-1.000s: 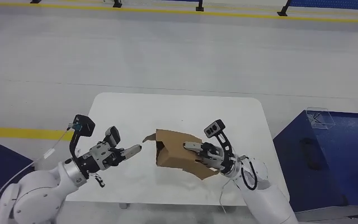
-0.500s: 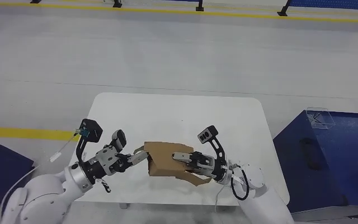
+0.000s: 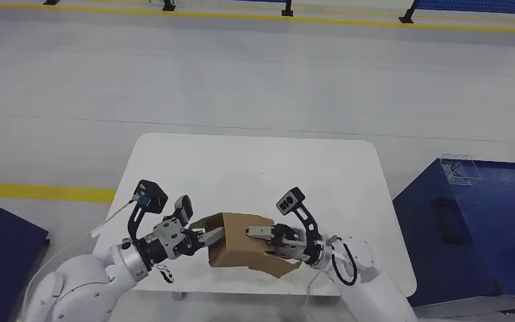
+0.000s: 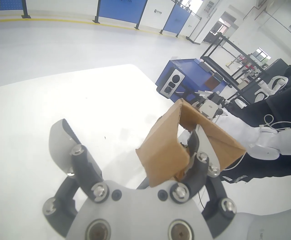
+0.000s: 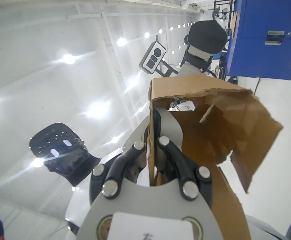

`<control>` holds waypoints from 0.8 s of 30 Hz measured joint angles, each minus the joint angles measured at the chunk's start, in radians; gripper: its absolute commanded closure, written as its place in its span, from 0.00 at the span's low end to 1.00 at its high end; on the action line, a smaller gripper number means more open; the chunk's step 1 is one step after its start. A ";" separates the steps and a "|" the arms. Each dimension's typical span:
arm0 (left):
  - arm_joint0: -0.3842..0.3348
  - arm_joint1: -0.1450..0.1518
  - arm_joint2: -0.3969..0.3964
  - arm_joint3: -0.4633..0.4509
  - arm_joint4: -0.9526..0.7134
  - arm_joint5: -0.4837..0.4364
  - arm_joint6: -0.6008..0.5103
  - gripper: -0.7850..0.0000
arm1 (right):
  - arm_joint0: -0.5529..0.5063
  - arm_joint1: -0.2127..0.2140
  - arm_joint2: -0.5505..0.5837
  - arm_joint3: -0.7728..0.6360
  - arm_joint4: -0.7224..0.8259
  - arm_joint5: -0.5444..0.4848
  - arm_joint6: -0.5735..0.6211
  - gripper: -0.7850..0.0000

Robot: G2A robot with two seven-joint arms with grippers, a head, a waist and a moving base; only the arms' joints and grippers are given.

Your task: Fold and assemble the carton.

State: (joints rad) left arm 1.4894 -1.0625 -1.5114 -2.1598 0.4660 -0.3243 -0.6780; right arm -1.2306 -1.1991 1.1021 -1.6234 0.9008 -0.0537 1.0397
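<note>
While the torn brown cardboard carton [image 3: 241,240], in the air above the white table's 6 o'clock side, hides one finger of each, the right gripper [image 5: 153,123] pinches its wall and the left gripper [image 4: 129,135] is spread.

A pale, glossy floor [image 3: 241,72] is stretching away behind the white, round-cornered table [image 3: 241,165] and reflecting the room's light. A yellow line [image 3: 241,14] is running across its far side, and another yellow stripe [image 3: 48,191] is lying level with the table. A blue cabinet [image 3: 483,241] is standing just beside the table, carrying a clear plastic holder [image 3: 460,169] on top. Blue partition panels [image 4: 118,9] on black feet are lining the far edge of the floor. Black metal racks [image 4: 229,54] are standing beyond the cabinet, with a bright window [image 4: 261,51] showing behind them. Ceiling lamps [image 5: 68,58] are glowing in rows overhead.
</note>
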 measured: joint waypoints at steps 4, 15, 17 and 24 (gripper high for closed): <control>0.019 0.002 -0.062 -0.008 -0.069 -0.029 0.050 0.00 | 0.034 -0.008 -0.009 0.076 0.157 0.108 0.068 1.00; 0.027 0.011 -0.196 0.062 -0.086 -0.036 0.106 0.00 | 0.120 -0.030 -0.052 0.244 0.322 0.267 0.181 1.00; 0.000 0.010 -0.147 0.086 -0.044 -0.018 0.095 0.00 | 0.126 -0.033 -0.060 0.249 0.312 0.269 0.177 1.00; -0.032 0.008 -0.036 0.090 -0.008 -0.051 0.064 0.00 | 0.131 -0.037 -0.069 0.244 0.266 0.249 0.150 1.00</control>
State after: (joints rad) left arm 1.4572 -1.0543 -1.5475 -2.0699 0.4577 -0.3756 -0.6139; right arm -1.0998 -1.2361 1.0334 -1.3799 1.1666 0.1950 1.1892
